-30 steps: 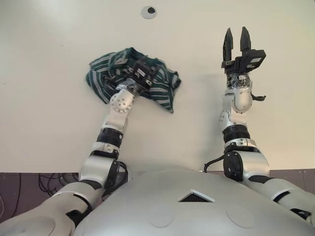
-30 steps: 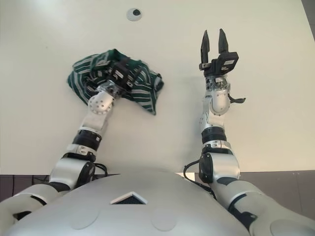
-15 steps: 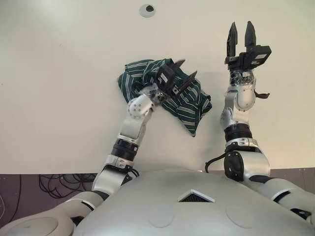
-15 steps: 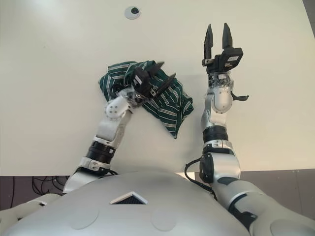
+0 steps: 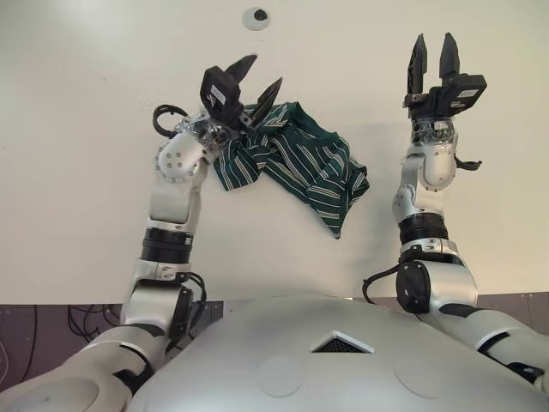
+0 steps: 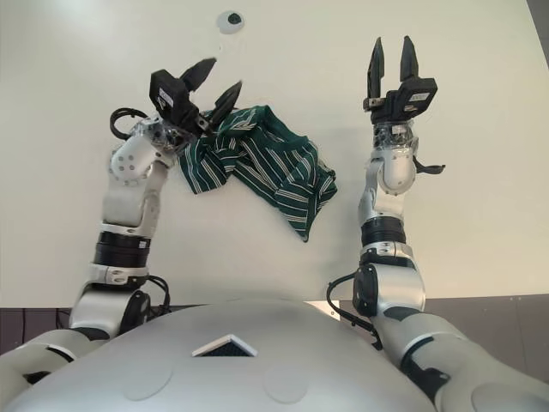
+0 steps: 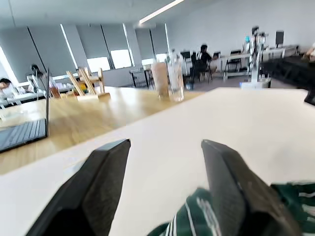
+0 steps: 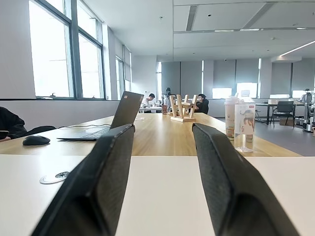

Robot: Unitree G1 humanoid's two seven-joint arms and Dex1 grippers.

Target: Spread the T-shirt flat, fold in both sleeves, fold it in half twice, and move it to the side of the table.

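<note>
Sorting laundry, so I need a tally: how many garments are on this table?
1: a green striped T-shirt, crumpled on the white table beside the open left claw. Its folds might hide something smaller.

Count: 1 T-shirt (image 5: 300, 163), 2 grippers: left gripper (image 5: 266, 70), right gripper (image 5: 433, 43). 1 surface (image 5: 86, 129), 1 round grommet (image 5: 256, 18) top centre.

Open-plan office, cream table (image 5: 77, 129) with a round cable port (image 5: 256, 18), wooden table (image 8: 165, 137) beyond carrying a laptop (image 8: 126, 109), tall bright windows (image 8: 51, 54), ceiling light strip (image 7: 161, 10).
</note>
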